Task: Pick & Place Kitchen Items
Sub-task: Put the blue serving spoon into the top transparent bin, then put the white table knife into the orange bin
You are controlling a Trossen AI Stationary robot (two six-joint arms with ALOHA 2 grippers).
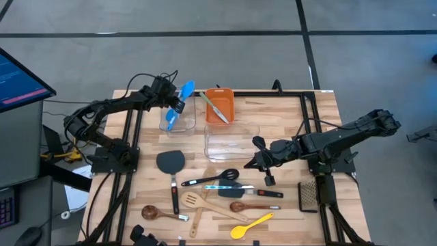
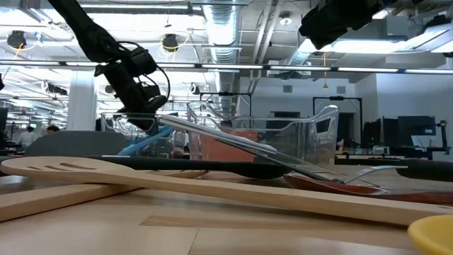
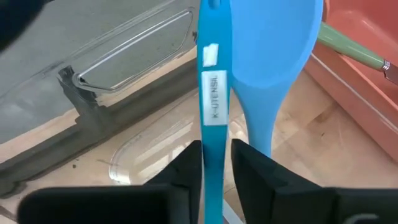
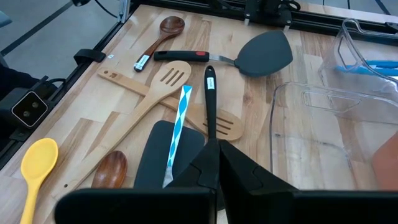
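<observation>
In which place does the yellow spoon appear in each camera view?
High view: yellow spoon low, just right of centre.
Low view: bottom right corner.
Left wrist view: not in it.
Right wrist view: lower left.
Shared landmark: the orange bin.

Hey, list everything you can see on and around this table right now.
Blue utensils: two, blue, in the small tub.
Black utensils: at least three, black, mid-table.
Wooden utensils: four, wood, front.
Yellow spoon: one, yellow, front.
Small tub: one, clear, rear left.
Large tub: one, clear, centre.
Bin: one, orange, rear, holding a green-handled utensil.
Grid item: one, black, right edge.
Left hand: over the small tub.
Right hand: shut, over the black utensils.
</observation>
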